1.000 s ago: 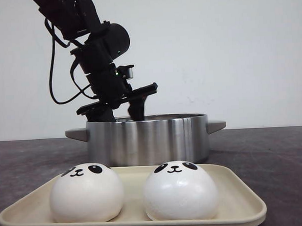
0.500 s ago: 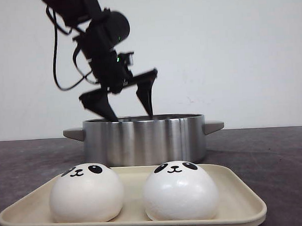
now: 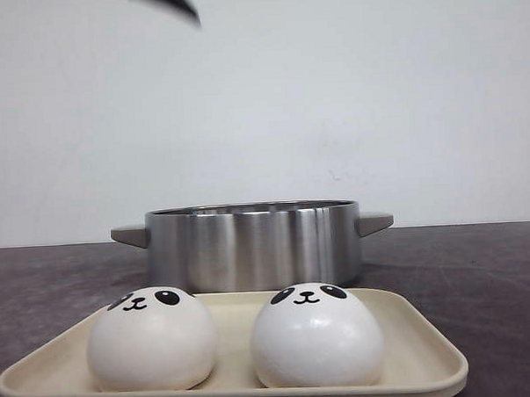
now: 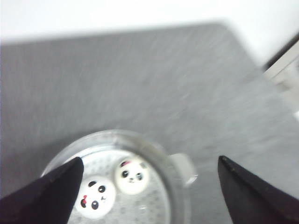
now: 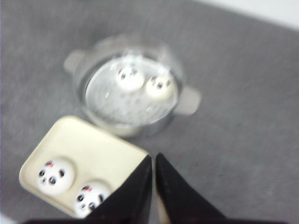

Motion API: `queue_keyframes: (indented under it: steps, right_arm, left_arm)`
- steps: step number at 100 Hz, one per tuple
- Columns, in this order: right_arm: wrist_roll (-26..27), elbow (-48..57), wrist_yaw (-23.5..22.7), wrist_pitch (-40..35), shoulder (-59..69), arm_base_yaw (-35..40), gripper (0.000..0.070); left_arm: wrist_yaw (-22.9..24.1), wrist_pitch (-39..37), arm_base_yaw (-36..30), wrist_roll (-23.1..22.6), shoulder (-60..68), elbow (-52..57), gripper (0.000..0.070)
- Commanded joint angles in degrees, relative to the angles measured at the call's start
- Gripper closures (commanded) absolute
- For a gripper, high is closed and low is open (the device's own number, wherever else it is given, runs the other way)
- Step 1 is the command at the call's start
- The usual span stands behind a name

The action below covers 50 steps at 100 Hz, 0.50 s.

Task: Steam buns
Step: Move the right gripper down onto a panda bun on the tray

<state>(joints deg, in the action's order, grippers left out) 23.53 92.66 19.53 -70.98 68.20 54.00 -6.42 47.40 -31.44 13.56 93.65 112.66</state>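
Two buns sat side by side on the cream tray at the near desk edge; two more lay inside the steel pot just beyond. The left hand hung high above the pot, fingers spread wide. The right hand, fingers pressed together and empty, hovered over the tray's corner.

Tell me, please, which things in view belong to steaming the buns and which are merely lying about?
Part of the job:
- two buns on the tray
- two buns in the pot
- steel pot
- cream tray

Just lying about:
- pale object at the table edge, too blurred to identify
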Motion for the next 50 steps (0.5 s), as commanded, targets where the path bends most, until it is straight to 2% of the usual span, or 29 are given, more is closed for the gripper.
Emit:
queue_keyframes:
  steps: [1, 8, 22, 32, 36, 41, 50]
  right_arm:
    - [1.66, -2.64, -2.01, 3.08, 0.98, 0.63, 0.0697]
    - [2.05, -7.93, -4.90, 8.33, 1.33, 0.63, 0.0697]
    - [5.95, -18.71, -10.86, 17.79, 1.49, 0.63, 0.0697]
    - [9.33, -24.44, -12.24, 20.20, 2.03, 0.63, 0.0696]
    - [10.60, -25.88, -12.98, 20.28, 2.62, 0.63, 0.0675]
    - [11.17, -27.08, -14.10, 20.39, 3.61, 0.63, 0.0574]
    - [11.39, -27.63, -15.06, 20.15, 5.88, 0.63, 0.0291]
  left_arm:
    - [-1.09, 1.20, -1.40, -1.31, -2.47, 1.40, 0.0144]
    - [-2.03, 2.49, -2.95, -1.53, -6.95, 1.40, 0.0144]
    - [-0.74, 4.63, -5.18, -2.21, -14.93, 1.40, 0.0144]
    - [-0.70, 6.34, -6.64, -1.36, -19.71, 1.40, 0.0144]
    - [-0.70, 7.21, -7.06, -1.25, -21.53, 1.40, 0.0144]
    - [-0.70, 8.66, -7.39, -1.25, -23.61, 1.40, 0.0144]
    - [-0.70, 12.28, -7.63, -1.38, -26.93, 1.40, 0.0144]
